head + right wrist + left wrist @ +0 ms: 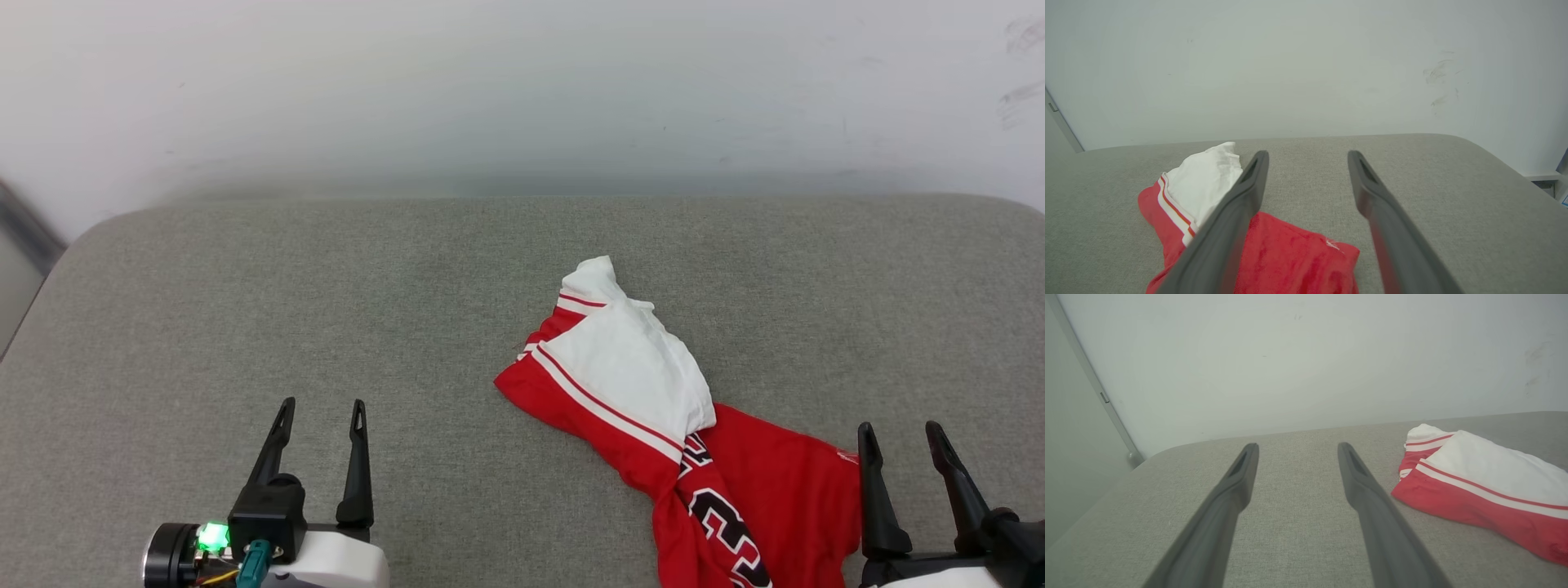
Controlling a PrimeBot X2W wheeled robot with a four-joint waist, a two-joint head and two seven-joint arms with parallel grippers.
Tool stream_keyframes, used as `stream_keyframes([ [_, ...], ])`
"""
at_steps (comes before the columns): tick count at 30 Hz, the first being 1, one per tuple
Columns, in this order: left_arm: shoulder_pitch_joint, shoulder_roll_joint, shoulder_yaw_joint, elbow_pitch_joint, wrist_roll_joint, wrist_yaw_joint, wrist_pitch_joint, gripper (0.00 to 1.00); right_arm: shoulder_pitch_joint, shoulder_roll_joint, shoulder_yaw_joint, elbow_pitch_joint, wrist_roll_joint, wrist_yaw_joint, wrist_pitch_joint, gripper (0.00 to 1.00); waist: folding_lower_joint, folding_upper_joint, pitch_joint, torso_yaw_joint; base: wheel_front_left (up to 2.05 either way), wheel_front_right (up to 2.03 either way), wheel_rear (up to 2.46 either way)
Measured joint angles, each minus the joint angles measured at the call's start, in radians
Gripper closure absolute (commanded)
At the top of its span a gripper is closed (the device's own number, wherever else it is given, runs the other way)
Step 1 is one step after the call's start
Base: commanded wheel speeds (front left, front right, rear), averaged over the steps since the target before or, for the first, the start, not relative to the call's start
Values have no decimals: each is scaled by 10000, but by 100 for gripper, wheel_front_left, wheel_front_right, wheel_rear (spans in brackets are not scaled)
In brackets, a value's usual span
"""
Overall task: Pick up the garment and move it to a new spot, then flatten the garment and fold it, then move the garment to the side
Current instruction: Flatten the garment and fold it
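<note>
Grey cushion [326, 286] | garment [637, 384] crumpled | near end cut off from view

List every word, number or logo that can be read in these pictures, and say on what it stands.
"3": black figure with a white edge, on the red part of the crumpled garment; partly folded, so the reading is likely, not sure.
Black and white print above it: hidden in the folds, not readable.
Small white mark on the red cloth: too small to read.
Nothing else can be read.
</note>
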Motion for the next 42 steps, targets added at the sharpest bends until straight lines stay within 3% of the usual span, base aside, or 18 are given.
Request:
stream_keyframes([
  [7,12,-224,341,36,238,-290,0,0,-254,2,4,-316,-69,0,0,0,0,0,51,-9,0,0,0],
  [16,-61,-472,614,33,422,-527,0,0,-2341,-40,445,-1317,-861,0,0,0,0,0,295,1,0,0,0],
  [21,-223,-639,738,17,499,-629,0,0,-4340,-1722,2161,-263,-692,0,-2,0,2,0,561,87,0,0,0],
  [22,-223,-639,738,17,499,-629,0,0,-4340,-1722,2161,-263,-692,0,-2,0,2,0,561,87,0,0,0],
  [23,-237,-696,788,15,500,-675,0,0,-5012,-2385,3003,456,-405,2,274,0,1,0,650,118,0,0,0],
  [24,-237,-696,788,15,500,-675,0,0,-5012,-2385,3003,456,-405,2,274,0,1,0,650,118,0,0,0],
  [26,-330,-771,826,10,525,-709,0,0,-6078,-3430,4585,1145,418,0,1680,0,2,0,814,170,0,0,0],
  [28,-383,-798,826,8,527,-725,0,0,-6428,-3722,5081,1233,788,4,2138,0,2,0,876,194,0,0,0],
  [30,-462,-828,842,-2,535,-761,0,0,-7137,-4351,6086,1402,1578,2,3254,0,2,0,1012,248,0,0,0],
  [31,-527,-871,853,-4,552,-786,0,0,-7731,-4995,7152,1480,2403,2,4408,0,2,0,1166,303,0,0,0],
  [32,-527,-871,853,-4,552,-786,0,0,-7731,-4995,7152,1480,2403,2,4408,0,2,0,1166,303,0,0,0],
  [37,-874,-1007,830,-40,556,-840,0,0,-9478,-6197,9756,1455,4821,2,7382,0,2,0,1713,513,0,0,0],
  [42,-1126,-1053,779,-63,543,-848,0,0,-10515,-6364,10884,1703,5860,2,8546,0,2,0,2148,657,0,0,0],
])
